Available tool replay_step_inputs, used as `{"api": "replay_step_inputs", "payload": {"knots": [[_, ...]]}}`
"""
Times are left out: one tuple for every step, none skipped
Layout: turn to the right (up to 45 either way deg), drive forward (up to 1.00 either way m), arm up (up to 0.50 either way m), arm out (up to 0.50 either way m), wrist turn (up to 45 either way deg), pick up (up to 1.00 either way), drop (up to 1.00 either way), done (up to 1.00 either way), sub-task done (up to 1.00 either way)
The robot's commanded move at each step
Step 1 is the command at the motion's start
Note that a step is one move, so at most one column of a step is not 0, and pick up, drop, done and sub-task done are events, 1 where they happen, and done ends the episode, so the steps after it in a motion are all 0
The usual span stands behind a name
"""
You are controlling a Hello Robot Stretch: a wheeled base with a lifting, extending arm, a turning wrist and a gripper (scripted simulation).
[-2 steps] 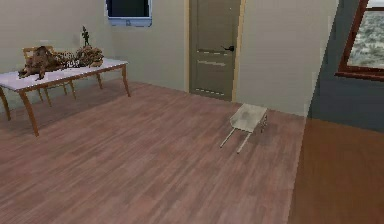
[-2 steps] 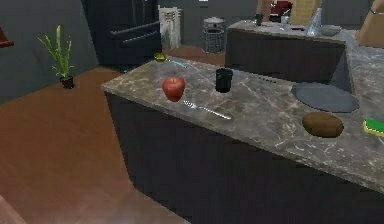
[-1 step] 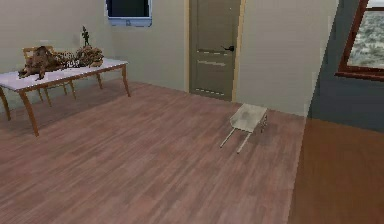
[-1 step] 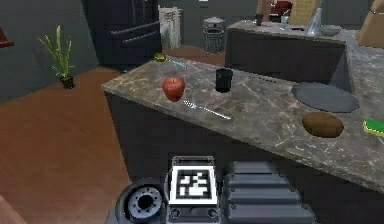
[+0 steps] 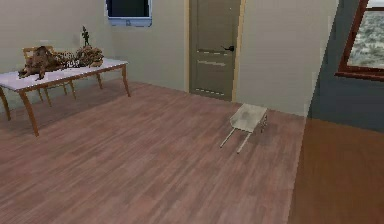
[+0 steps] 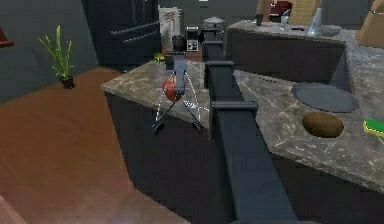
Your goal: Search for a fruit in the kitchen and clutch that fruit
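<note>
Red round fruit (image 6: pixel 172 90), apple- or tomato-like, sits on the speckled stone worktop (image 6: pixel 135 82) in the arm side view, near the worktop's left corner. The dark arm (image 6: pixel 235 130) reaches out across the worktop, and the gripper (image 6: pixel 178 108) is right at the fruit, its thin pale fingers (image 6: pixel 160 120) splayed around or in front of it. The fruit looks to be resting on the worktop, not hanging clear, so I cannot tell whether the gripper has hold of it or what state the fingers are in. Also on the worktop: a dark round plate (image 6: pixel 325 97), a brown potato-like lump and a green sponge (image 6: pixel 375 127), all well apart from the fruit. A potted plant (image 6: pixel 60 55) stands on the floor beyond. The forward view has a wooden floor (image 5: pixel 130 160), a table (image 5: pixel 60 75) at left and a closed door (image 5: pixel 215 45). Judgement: the search part looks done, with the fruit found and the arm at it. A confirmed grasp and a lift clear of the worktop look to be left.
</note>
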Motion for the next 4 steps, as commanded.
{"api": "replay_step_inputs", "payload": {"knots": [[0.0,0.00,0.00,0.00,45.0,0.00,0.00,0.00,0.00],[0.0,0.00,0.00,0.00,45.0,0.00,0.00,0.00,0.00],[0.0,0.00,0.00,0.00,45.0,0.00,0.00,0.00,0.00],[0.0,0.00,0.00,0.00,30.0,0.00,0.00,0.00,0.00]]}}
